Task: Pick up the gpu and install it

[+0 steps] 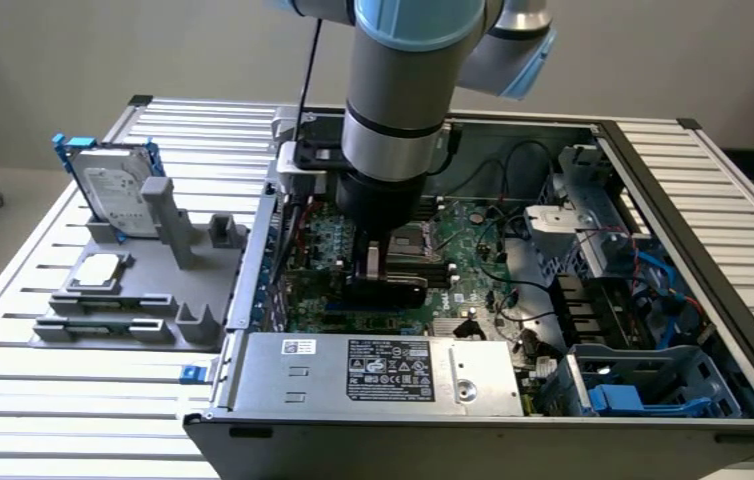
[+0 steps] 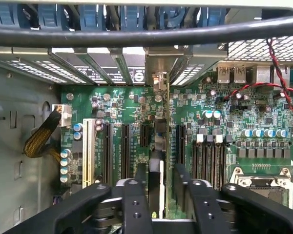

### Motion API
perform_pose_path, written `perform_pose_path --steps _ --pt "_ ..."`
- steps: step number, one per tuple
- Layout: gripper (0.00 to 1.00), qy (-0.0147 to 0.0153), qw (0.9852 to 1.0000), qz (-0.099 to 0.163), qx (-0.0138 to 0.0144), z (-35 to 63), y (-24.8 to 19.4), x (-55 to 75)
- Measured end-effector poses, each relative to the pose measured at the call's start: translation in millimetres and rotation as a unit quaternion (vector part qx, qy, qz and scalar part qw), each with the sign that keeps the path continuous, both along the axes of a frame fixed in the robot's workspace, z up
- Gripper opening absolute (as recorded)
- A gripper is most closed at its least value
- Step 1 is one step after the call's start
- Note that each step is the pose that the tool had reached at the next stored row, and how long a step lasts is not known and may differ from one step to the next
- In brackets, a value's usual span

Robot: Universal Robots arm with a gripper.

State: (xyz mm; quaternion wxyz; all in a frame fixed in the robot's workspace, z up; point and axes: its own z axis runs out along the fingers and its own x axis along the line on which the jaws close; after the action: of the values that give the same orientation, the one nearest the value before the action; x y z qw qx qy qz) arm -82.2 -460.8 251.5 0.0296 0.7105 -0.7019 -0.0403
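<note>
On the exterior view's left a grey fixture (image 1: 204, 288) holds the hard drive (image 1: 117, 195) in its blue frame, well apart from the open computer case (image 1: 704, 215). In the middle the gripper (image 1: 391, 270) reaches down over the motherboard (image 1: 484, 250) with its fingers (image 2: 135, 204) spread. The gpu (image 2: 156, 180) stands edge-up between them in an expansion slot, apparently seated and not pinched. The card looks light and stiff but fragile, best taken by its flat faces near the top edge, clear of bare components.

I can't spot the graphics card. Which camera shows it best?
The wrist view: the gpu stands edge-on on the motherboard, inside the open gripper. The exterior view gives a dark sliver of it under the arm.
</note>
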Motion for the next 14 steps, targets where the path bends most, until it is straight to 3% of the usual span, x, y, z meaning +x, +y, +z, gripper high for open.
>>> perform_pose_path --steps 3,4,14 --pt "0.46 0.0001 1.0 0.0 0.0017 0.8 0.0 0.0" --pt "0.52 0.0001 1.0 0.0 0.0024 2.2 0.0 0.0" --pt "0.5 0.0001 1.0 0.0 0.0067 32.1 0.0 0.0"
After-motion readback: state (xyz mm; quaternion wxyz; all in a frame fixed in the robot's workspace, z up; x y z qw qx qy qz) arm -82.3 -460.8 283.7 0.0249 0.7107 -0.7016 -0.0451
